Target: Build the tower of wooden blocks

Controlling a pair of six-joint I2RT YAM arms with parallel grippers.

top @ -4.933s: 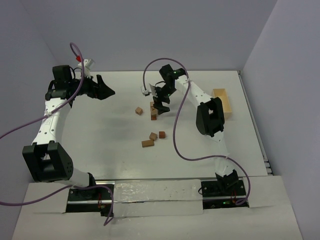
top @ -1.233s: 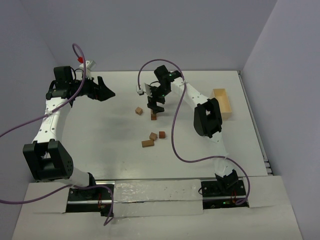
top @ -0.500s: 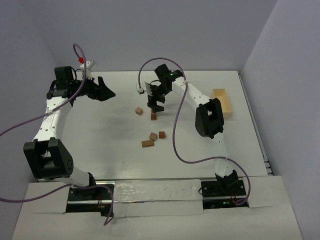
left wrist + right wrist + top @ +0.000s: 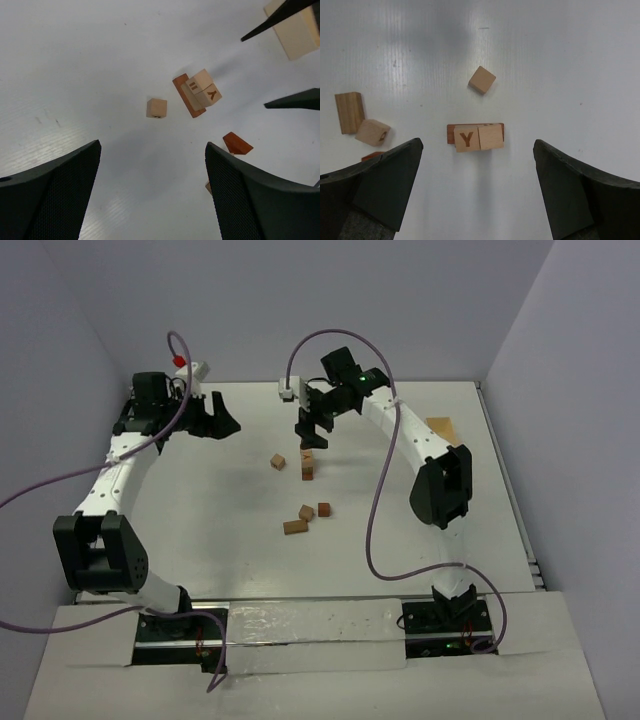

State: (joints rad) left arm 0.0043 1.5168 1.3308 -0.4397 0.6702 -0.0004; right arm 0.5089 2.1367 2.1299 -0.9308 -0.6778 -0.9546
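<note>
Top view: my right gripper [image 4: 312,430] hangs open over the tower [image 4: 308,467], a short stack of tan and reddish-brown wood blocks. My left gripper [image 4: 222,423], also open, is well left of the tower. A loose tan wooden cube [image 4: 278,461] lies just left of the tower.

The pale rectangular wooden tray [image 4: 441,427], right of the tower, is partly hidden by my arm, so its contents are unclear.

Left wrist view: the tower [image 4: 198,93] lies beyond my spread fingers.

Right wrist view: the tower [image 4: 475,136] is two tan cubes, one marked Y, on a reddish bar, untouched.
</note>
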